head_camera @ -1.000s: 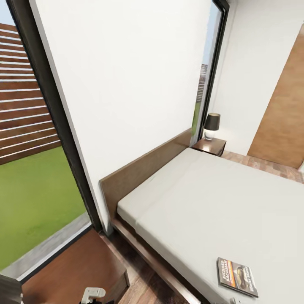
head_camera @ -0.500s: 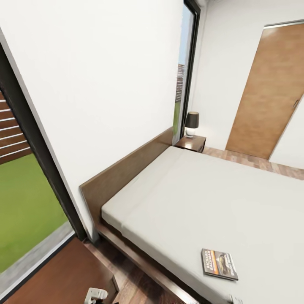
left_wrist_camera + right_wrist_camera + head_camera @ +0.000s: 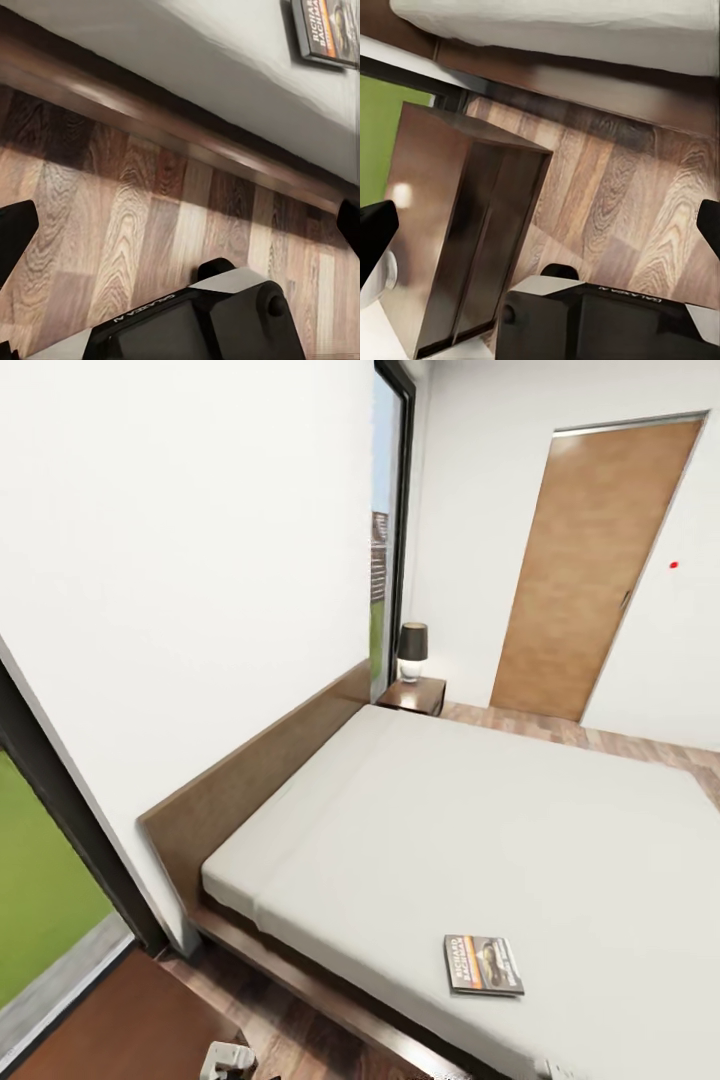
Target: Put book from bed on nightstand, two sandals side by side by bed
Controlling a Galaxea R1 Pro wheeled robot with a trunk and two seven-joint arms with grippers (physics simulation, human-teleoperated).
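The book lies flat on the pale-grey mattress near the near edge of the bed, its dark cover with an orange band facing up. In the left wrist view the book sits past the dark bed frame, well away from my open left gripper, which hangs empty over the plank floor. My right gripper is also open and empty, above the floor beside the near nightstand. That nightstand is at the bed's near side. A second nightstand stands at the far side. The sandals are out of view.
A black-shaded lamp stands on the far nightstand. A light-brown door is shut in the far wall. Tall black-framed windows flank the headboard wall. Wood floor runs between the near nightstand and the bed frame.
The whole head view has swung to the right: the door is now fully in sight and the near window has slid off to the left. Nothing in the room has moved.
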